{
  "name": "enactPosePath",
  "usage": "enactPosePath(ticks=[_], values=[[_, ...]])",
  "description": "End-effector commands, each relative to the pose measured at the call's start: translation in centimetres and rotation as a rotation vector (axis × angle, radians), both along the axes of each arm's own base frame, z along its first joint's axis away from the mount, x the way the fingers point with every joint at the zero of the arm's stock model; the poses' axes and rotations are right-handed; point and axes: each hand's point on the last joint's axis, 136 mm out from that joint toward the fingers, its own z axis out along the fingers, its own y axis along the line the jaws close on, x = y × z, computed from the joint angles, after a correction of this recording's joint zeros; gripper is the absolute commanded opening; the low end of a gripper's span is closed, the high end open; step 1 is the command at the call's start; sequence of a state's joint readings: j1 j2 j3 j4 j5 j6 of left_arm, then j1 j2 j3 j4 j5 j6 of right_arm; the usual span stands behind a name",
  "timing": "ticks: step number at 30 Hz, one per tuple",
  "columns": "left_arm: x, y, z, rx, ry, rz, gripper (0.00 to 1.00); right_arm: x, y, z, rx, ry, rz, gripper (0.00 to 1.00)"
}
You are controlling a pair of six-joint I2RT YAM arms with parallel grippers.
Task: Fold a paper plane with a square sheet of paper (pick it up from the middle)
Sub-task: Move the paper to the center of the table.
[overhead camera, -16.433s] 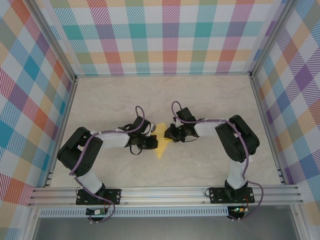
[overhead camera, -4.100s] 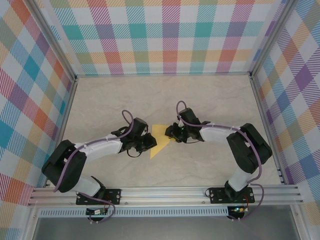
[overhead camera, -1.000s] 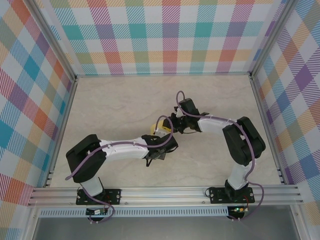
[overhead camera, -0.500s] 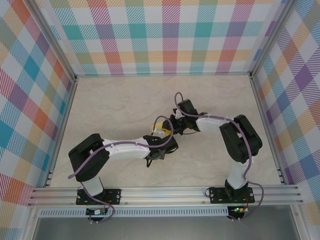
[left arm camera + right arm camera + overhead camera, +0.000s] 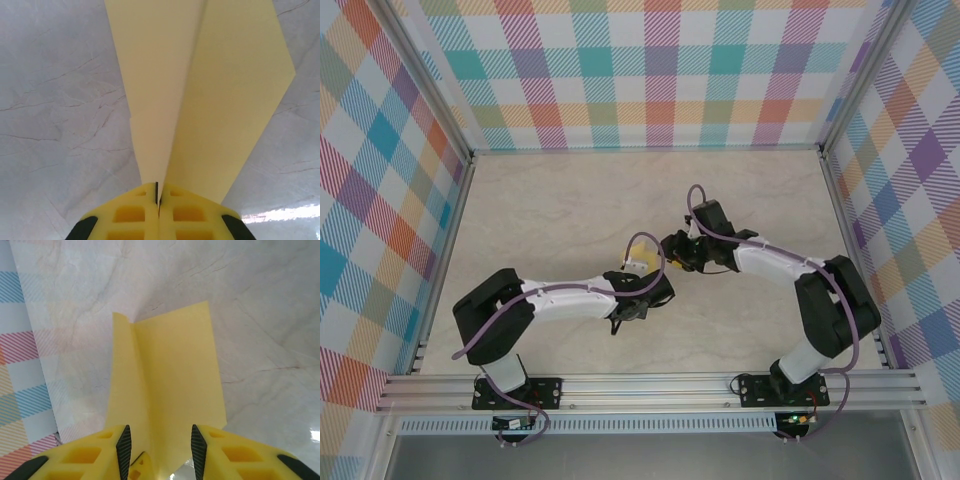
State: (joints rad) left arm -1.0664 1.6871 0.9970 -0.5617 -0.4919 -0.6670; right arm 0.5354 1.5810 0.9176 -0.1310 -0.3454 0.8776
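**Pale marbled table, a yellow fold held by the left arm**

Stone-look table [image 5: 570, 200] runs back from the aluminium rail [image 5: 650, 385] at the near edge to the middle, where I am working with both arms. The left gripper [image 5: 157, 192] is pressed fully together on one end of the yellow paper [image 5: 200, 100]. Its ribbed yellow fingers [image 5: 125, 215] meet on the sheet's centre crease, which runs out from between them. Just beyond, the right gripper [image 5: 159, 440] stands with its jaws parted and the paper's other end below and beyond them. Neither pad touches it.

The paper sits at the table's centre between the two wrists, a long creased wedge with a flap on each side of the fold. Whether it is clear of the surface I cannot say.

I judge it feather-light and limp across the flaps, stiff only along its creases, and smooth enough to slip from a loose pinch. A hard tug would likely tear it or pull the folds open. The safest hold, to my eye, is on the centre crease, where the layers stack.

The sheet is matte with crisp edges, while the table is veined and throws a little glare. Pastel plaid walls [image 5: 660, 70] close the far side.
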Motion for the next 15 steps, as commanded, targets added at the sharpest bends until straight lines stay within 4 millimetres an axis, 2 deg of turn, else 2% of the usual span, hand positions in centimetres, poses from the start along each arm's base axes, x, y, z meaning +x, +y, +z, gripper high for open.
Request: enactPosePath(ticks=[1, 11, 15], values=[[-0.1, 1.1, 0.9, 0.007, -0.019, -0.028, 0.00, -1.2, -2.0, -1.8, -0.073, 0.035, -0.033, 0.40], [-1.9, 4.2, 2.6, -0.066, -0.003, -0.068, 0.00, -2.8, -2.4, -3.3, -0.055, 0.085, -0.043, 0.40], [-2.7, 3.6, 2.3, -0.119, 0.010, -0.155, 0.00, -2.8, -1.8, -2.8, -0.019, 0.074, -0.024, 0.39]])
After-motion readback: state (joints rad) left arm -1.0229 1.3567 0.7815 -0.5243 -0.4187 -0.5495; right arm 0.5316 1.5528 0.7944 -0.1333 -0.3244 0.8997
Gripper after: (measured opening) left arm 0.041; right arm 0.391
